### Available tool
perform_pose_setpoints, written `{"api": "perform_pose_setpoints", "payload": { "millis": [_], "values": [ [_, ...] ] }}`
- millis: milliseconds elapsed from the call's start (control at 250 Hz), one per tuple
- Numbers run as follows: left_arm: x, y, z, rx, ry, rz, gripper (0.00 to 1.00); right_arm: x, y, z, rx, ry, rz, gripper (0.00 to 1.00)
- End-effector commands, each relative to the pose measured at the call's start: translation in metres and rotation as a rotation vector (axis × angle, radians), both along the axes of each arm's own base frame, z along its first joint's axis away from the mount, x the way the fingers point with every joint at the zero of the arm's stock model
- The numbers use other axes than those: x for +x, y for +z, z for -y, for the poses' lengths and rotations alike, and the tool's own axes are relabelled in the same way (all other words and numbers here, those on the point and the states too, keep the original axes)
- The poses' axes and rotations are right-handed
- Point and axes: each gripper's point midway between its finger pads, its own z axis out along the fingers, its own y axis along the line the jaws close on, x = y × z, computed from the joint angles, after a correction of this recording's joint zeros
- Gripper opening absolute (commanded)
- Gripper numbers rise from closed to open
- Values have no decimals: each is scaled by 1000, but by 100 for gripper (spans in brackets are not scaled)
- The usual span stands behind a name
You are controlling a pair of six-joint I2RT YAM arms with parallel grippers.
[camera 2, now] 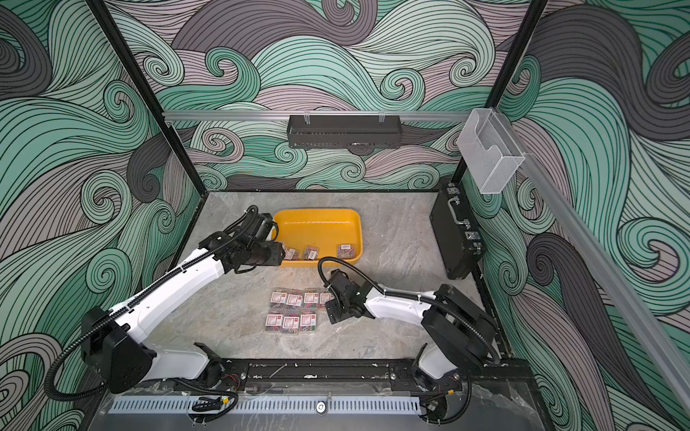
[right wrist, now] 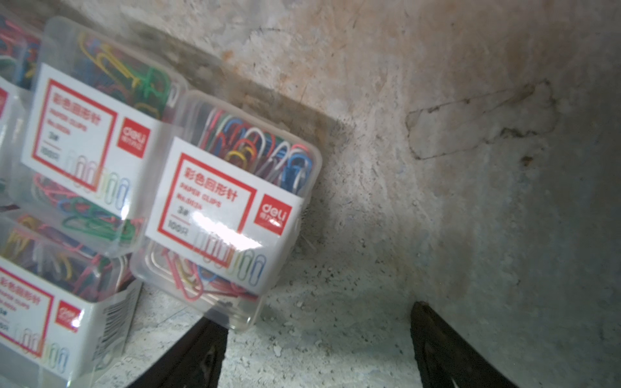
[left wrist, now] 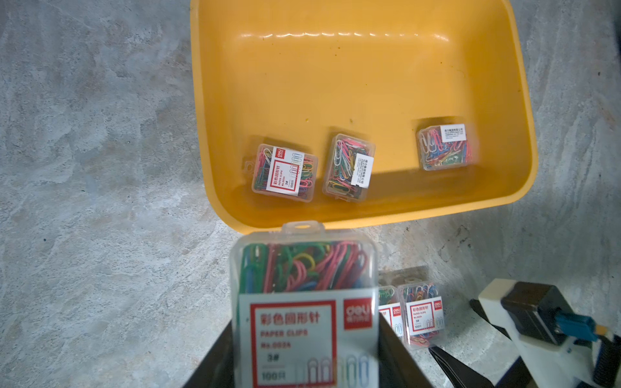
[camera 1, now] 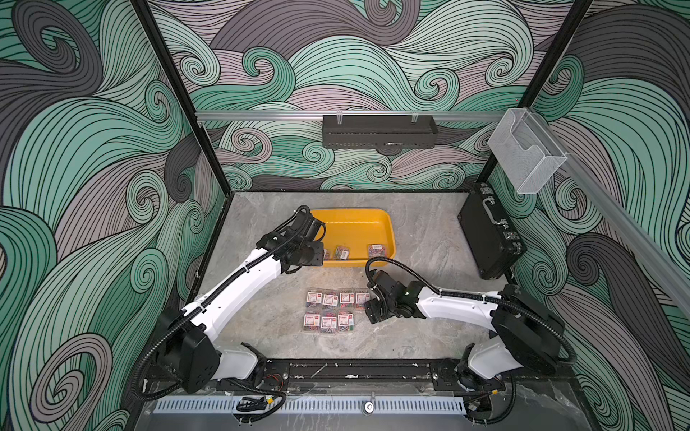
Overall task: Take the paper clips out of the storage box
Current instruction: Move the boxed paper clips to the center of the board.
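At the left, the left gripper (left wrist: 302, 351) is seen over the near left corner of the storage box (camera 1: 358, 227), a shallow yellow tray set on the grey stone-patterned surface (camera 1: 422, 231). Its fingers (left wrist: 393, 356) are closed partway on one clear box of paper clips (left wrist: 302, 275), which is gripped by its sides with the label facing up, close to the tray's near rim. Inside the tray, three more boxes (left wrist: 347, 168) are lined along the near wall. In front of the tray, seven boxes (camera 1: 330, 309) are laid on the surface in two rows, four behind and three in front. Just right of the back row, the right gripper (right wrist: 316, 322) is held low, its fingers spread wide with nothing between them. Farther right, a black briefcase (camera 1: 489, 239) is stood against the wall, and a clear bin (camera 1: 522, 153) is mounted above it.
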Motion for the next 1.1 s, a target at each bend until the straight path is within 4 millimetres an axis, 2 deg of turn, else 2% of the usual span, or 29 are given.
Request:
{"api": "perform_pose_setpoints", "payload": {
  "millis": [0,116,200,276,459,563,643,743,779,1095],
  "values": [
    [-5,17,13,-9,-37,27,50,1,1,-2,13,1,-13,84],
    [-12,15,27,5,-73,10,50,-2,9,5,30,-11,-6,84],
    [-21,12,41,-13,-82,-12,49,1,22,13,55,-31,20,85],
    [-32,4,55,-46,-70,-36,49,4,34,30,42,-57,36,85],
    [-66,-27,83,-121,8,-89,49,33,69,67,76,-172,102,86],
    [-88,-40,95,-125,42,-96,49,55,91,79,109,-211,153,86],
    [-102,-45,106,-130,49,-94,49,72,106,83,127,-228,185,86],
    [-117,-50,120,-139,43,-110,49,86,111,85,129,-240,192,86],
    [-122,-59,126,-113,45,-129,49,91,112,85,133,-243,191,86],
    [-157,-106,167,-7,11,-232,49,98,121,86,153,-221,199,86]
  ]
}}
